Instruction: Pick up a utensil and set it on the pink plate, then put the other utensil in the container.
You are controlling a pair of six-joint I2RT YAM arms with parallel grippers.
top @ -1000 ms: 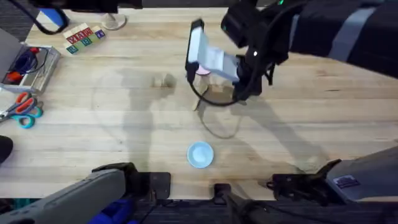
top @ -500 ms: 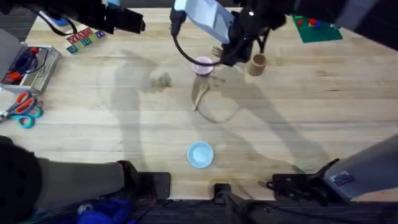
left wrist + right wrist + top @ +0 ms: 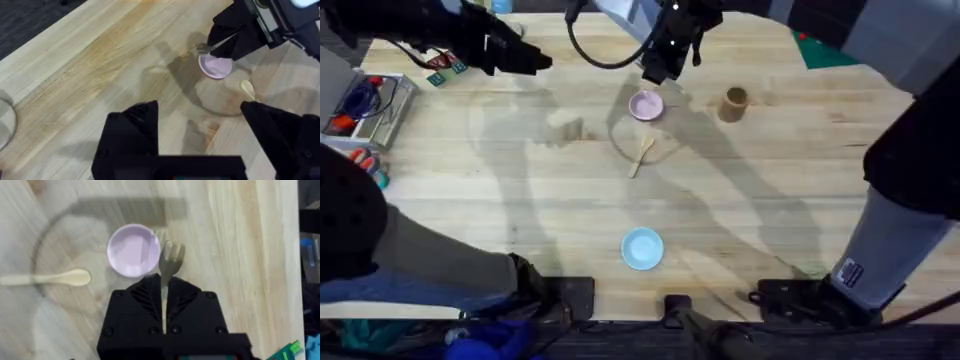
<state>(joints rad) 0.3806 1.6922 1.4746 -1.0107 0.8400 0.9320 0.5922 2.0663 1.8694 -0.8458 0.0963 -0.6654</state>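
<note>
1. The right gripper (image 3: pixel 164 300) is clenched on the fork (image 3: pixel 170 262), its tines sticking out past the fingertips; in the right wrist view the fork hangs just beside the pink plate (image 3: pixel 133 249), above the table (image 3: pixel 770 200) and not yet over the plate's middle; step 1 is therefore lifted but not set down.
2. The pink plate (image 3: pixel 646 105) is bare, so nothing is delivered yet.
3. The spoon (image 3: pixel 642 155) lies flat on the table near the plate, untouched; the container (image 3: pixel 735 102) stands upright well apart from it, and whether anything is inside I cannot tell; step 2 is wholly left.
4. The left gripper (image 3: pixel 200 130) hangs released with its fingers spread, holding nothing, far from both utensils.
</note>
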